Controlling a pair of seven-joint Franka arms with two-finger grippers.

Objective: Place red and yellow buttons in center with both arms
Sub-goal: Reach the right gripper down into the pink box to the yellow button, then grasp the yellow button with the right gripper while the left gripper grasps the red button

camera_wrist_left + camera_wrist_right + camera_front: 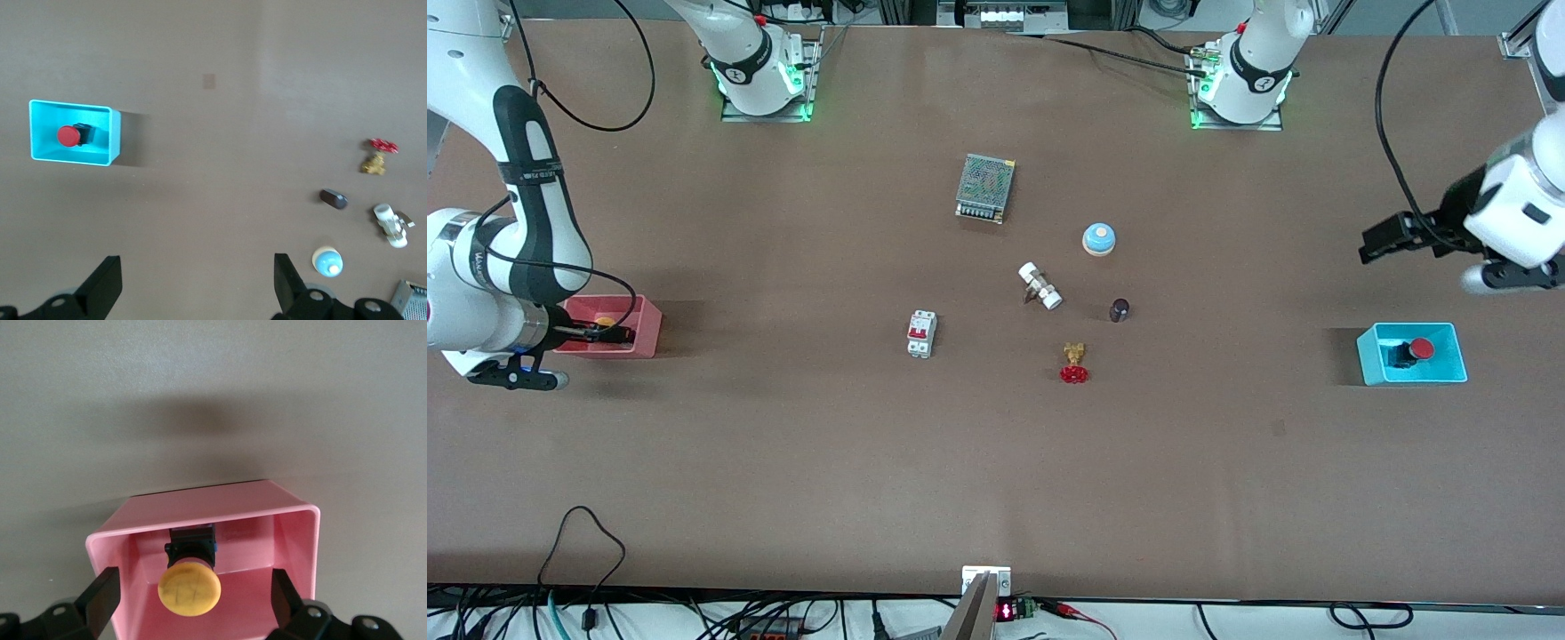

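Note:
The yellow button [189,587] lies on its side in a pink bin [293,520] at the right arm's end of the table. My right gripper [193,600] is open and held above that bin, one finger on each side of the yellow cap, not touching it. In the front view the same button [605,322] shows just above the right gripper [609,335]. The red button [1420,348] lies in a blue bin [1369,356] at the left arm's end. My left gripper [197,283] hangs open and empty over bare table beside that bin, away from the red button [68,136].
Around the table's middle [996,356] lie a metal power supply [985,188], a blue-domed bell [1099,239], a white fitting [1040,285], a dark small cylinder [1119,309], a brass valve with red handwheel [1074,363] and a white circuit breaker [921,334].

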